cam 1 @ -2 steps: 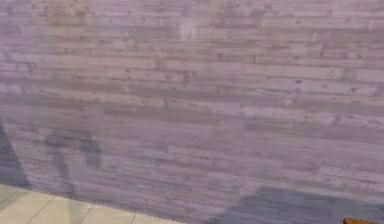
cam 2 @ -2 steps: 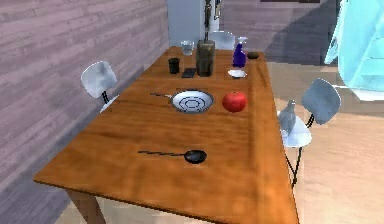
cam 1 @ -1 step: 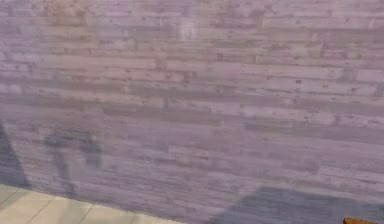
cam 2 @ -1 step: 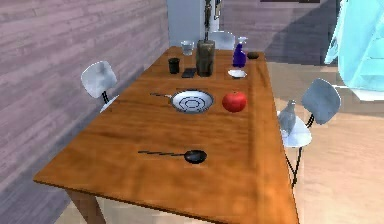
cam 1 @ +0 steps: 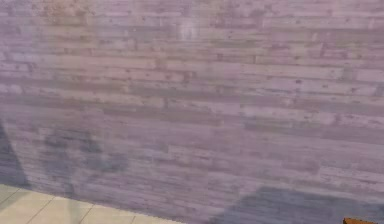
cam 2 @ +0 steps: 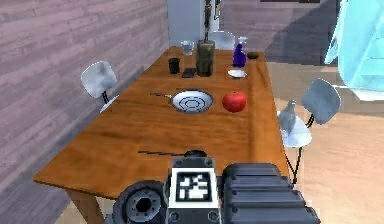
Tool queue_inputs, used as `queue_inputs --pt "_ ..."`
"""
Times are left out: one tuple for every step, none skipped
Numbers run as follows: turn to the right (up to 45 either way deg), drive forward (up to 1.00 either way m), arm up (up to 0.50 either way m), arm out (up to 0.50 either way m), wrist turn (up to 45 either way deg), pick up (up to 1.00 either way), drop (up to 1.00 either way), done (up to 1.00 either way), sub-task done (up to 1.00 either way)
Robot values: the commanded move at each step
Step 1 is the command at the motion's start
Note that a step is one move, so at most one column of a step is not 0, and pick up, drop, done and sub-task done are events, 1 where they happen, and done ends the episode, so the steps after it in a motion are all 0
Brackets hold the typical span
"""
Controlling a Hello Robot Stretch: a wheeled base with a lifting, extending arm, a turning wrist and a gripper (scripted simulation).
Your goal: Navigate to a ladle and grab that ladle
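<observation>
A purple plank wall (cam 1: pixel 190 100) is filling most of the forward view, with pale floor (cam 1: pixel 40 208) showing at the lower left. In the arm side view a long wooden table (cam 2: pixel 130 135) is stretching from the bottom centre up toward the top centre. One white chair (cam 2: pixel 98 78) is standing at its left edge and another chair (cam 2: pixel 320 100) at its right. The robot's dark gripper (cam 2: pixel 143 204) is sitting at the bottom edge, left of a white marker square (cam 2: pixel 193 186). Its far end is unclear, so I cannot tell its state or whether it is holding anything. A white pan (cam 2: pixel 192 100) is resting mid-table, a red round fruit (cam 2: pixel 235 101) just to its right, and a dark bottle (cam 2: pixel 207 55) above them. The pan's slim grey handle (cam 2: pixel 160 95) is sticking out at its left side and a thin dark stick (cam 2: pixel 163 152) is lying lower down. Whether the stick is the ladle cannot be told.
</observation>
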Motion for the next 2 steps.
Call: queue_inputs --pt "0.0 0.00 0.00 0.28 0.0 0.00 0.00 0.00 0.00" --pt "0.0 0.00 0.00 0.00 45.0 0.00 0.00 0.00 0.00"
